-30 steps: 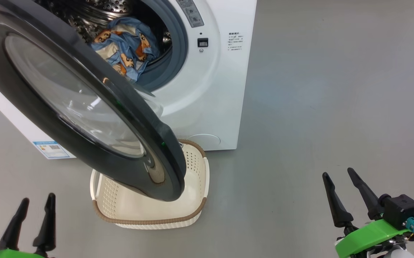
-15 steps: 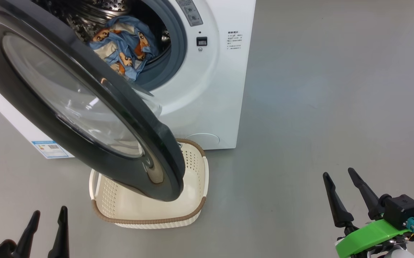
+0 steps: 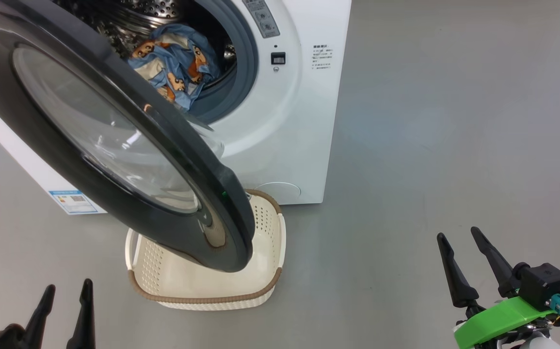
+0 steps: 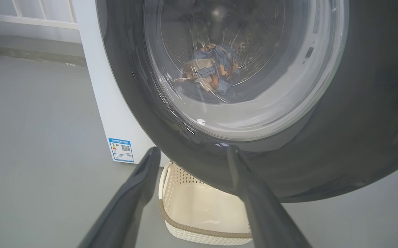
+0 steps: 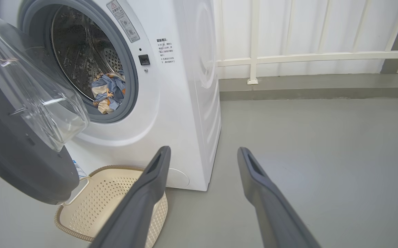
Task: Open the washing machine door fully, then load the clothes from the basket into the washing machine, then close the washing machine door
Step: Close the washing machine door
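Observation:
The white washing machine (image 3: 284, 121) (image 5: 185, 103) stands with its black-rimmed door (image 3: 115, 145) (image 4: 323, 137) (image 5: 16, 151) swung partly out over the cream basket (image 3: 202, 286) (image 4: 199, 206) (image 5: 105, 203), which holds nothing I can see. Blue printed clothes (image 3: 175, 72) (image 5: 107, 91) lie inside the steel drum; in the left wrist view the clothes (image 4: 212, 70) show through the door glass. My left gripper (image 3: 65, 300) (image 4: 192, 153) is open at the lower left, short of the door's outer face. My right gripper (image 3: 456, 235) (image 5: 202, 151) is open at the lower right, well clear of the machine.
Grey floor (image 3: 454, 121) spreads wide to the right of the machine. A white railing (image 5: 305, 57) runs along the wall behind. A blue label (image 3: 73, 201) sits at the machine's lower left corner.
The left gripper dropped lower in the head view and shifted slightly right. The head view itself shifted a little. The door, basket and right gripper stayed put.

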